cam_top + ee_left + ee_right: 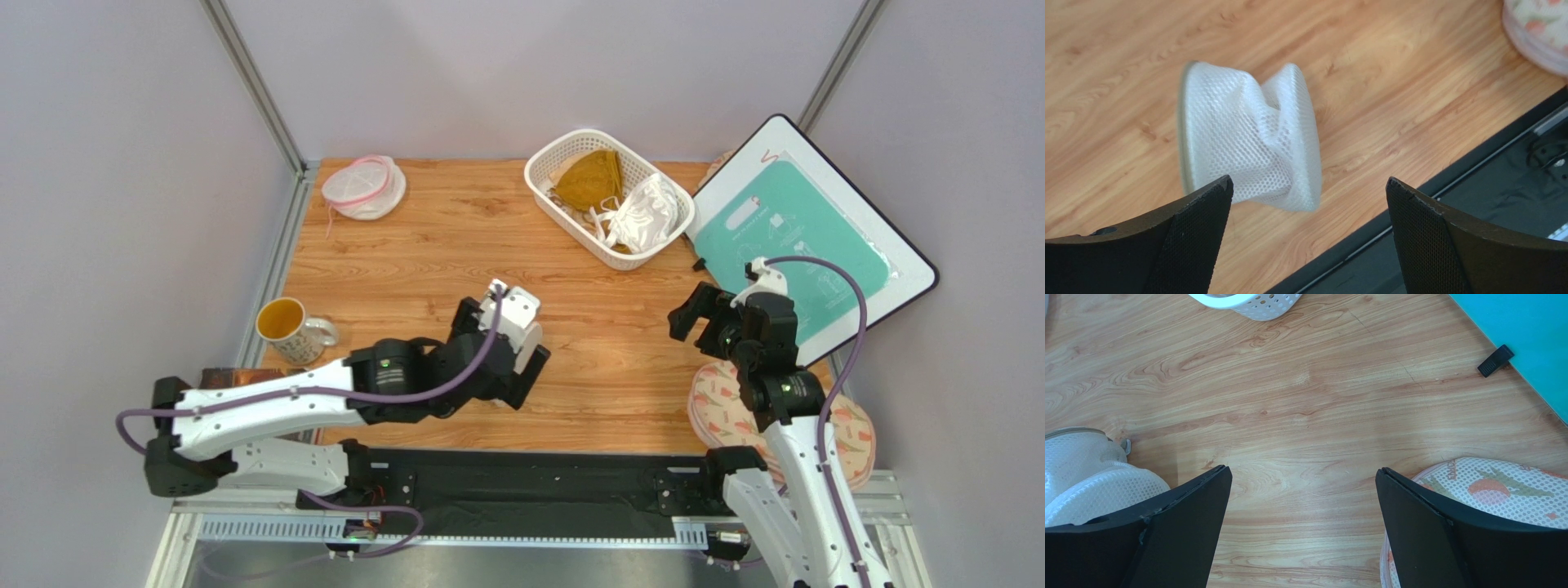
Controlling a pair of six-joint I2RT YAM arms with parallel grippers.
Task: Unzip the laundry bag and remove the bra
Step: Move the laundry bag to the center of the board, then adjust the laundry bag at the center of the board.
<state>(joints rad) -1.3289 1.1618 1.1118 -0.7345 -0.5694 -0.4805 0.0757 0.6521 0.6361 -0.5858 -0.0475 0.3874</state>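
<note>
The laundry bag [1247,144] is white mesh, crumpled and sagging in the middle, and lies on its side on the wooden table. It shows at the left edge of the right wrist view [1088,474] with a small zip pull beside it. In the top view it is hidden under my left gripper [521,353]. My left gripper [1309,190] is open and empty, hovering just above and near the bag. My right gripper [1303,471] is open and empty over bare wood, to the right [694,314]. I see no pale pink bra in any view.
A peach-printed mesh bag [730,410] lies under my right arm. A white basket [541,168] at the back holds a mustard bra [591,178] and a white bra [644,211]. A teal board [803,239], a mug [288,325] and a flat pink-rimmed pouch [364,186] stand around.
</note>
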